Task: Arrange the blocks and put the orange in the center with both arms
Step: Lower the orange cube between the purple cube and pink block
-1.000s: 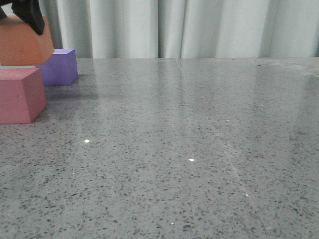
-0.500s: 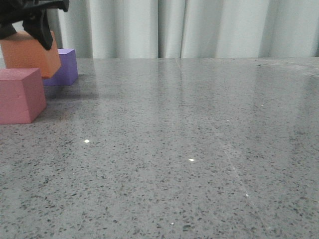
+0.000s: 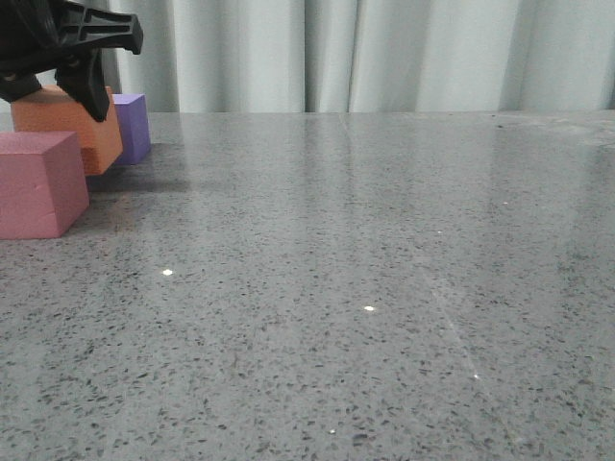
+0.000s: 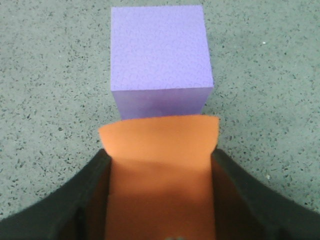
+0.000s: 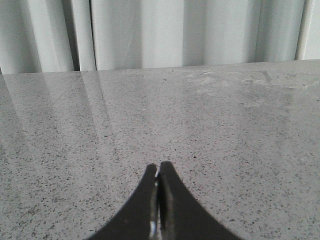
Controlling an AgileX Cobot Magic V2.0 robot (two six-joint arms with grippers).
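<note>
The task looks close to done: the orange cube point(image 3: 72, 130) sits low in the gap between the pink-red cube point(image 3: 40, 182) and the purple cube point(image 3: 133, 125), and the left gripper point(image 3: 58, 91) is clamped on it from above. From the front view I cannot tell whether the cube's underside touches the table point(image 3: 365, 250), because the pink-red cube hides it. What seems left is to set it down fully, let go and lift the arm clear.

The front view shows the row from the side, with the pink-red cube nearest the camera and the purple one farthest, but it hides how well the cubes line up. The left wrist view fills that in: the orange cube point(image 4: 160, 170) is pinched between the two black fingers point(image 4: 85, 200), its far edge just beside the purple cube point(image 4: 159, 55) and roughly in line with it; the pink-red cube is out of that picture.

The right gripper point(image 5: 158, 172) appears only in its own wrist view, fingertips pressed together and holding nothing, above bare table point(image 5: 225, 130) facing the curtain point(image 5: 160, 32)
</note>
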